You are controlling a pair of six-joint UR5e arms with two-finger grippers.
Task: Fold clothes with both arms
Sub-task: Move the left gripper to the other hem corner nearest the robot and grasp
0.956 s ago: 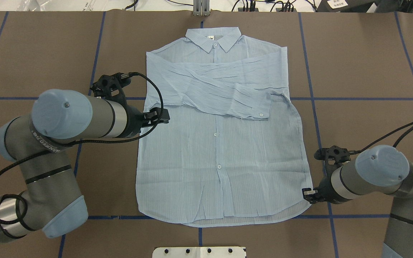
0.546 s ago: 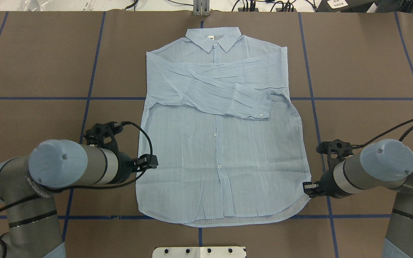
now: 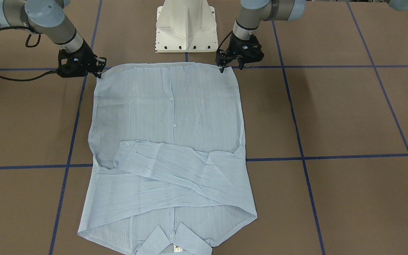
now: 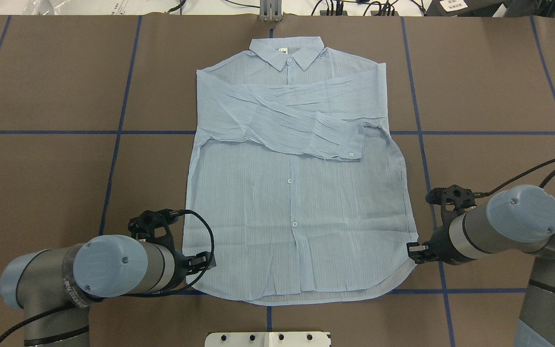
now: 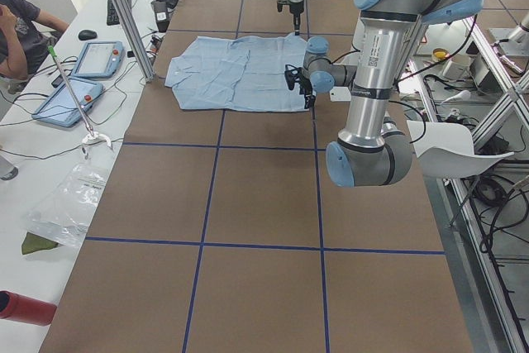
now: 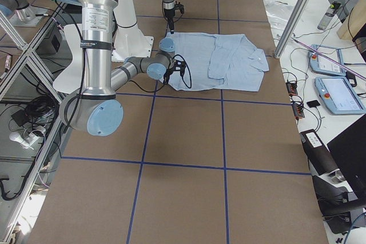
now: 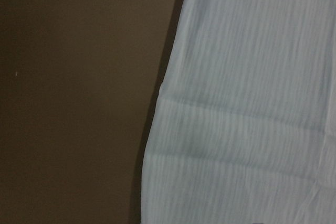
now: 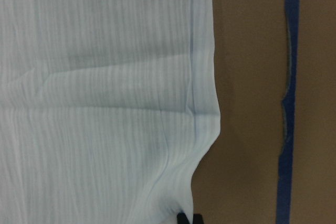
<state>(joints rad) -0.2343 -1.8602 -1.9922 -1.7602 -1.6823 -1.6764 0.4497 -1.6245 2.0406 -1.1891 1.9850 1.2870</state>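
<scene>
Brown-covered table (image 4: pixel 41 72) w/ a blue tape grid, white pedestal base (image 3: pixel 186 24) on my side, operators' bench w/ tablets off along the far edge. The shirt (image 4: pixel 297 202) lies flat, button side up, mid-table, collar (image 4: pixel 287 53) pointing away from the base and hem (image 4: pixel 306 294) nearest it.

Progress check: both sleeves (image 4: pixel 297 125) are already crossed over the chest, one on top of the other, cuff button showing, so the sleeve stage looks done. Body's a rough rectangle now, a few creases but nothing bunched. No lengthwise fold yet, and the hem lies flat on the table. I'd call it about halfway.

Left gripper (image 4: pixel 204 261) sits low over the hem corner on its side. In the front view its fingers look spread w/ nothing between them, and the wrist cam shows only cloth edge and table. Right gripper (image 4: pixel 413 254) is right at the opposite hem corner, tips touching or just beside the edge. Whether it's clamped on fabric or just resting there I can't tell; the wrist cam gives me only a sliver of black at the cloth's rim.

What's left, as I judge it: pinch both hem corners, carry them up toward the collar together, then maybe one more fold.
</scene>
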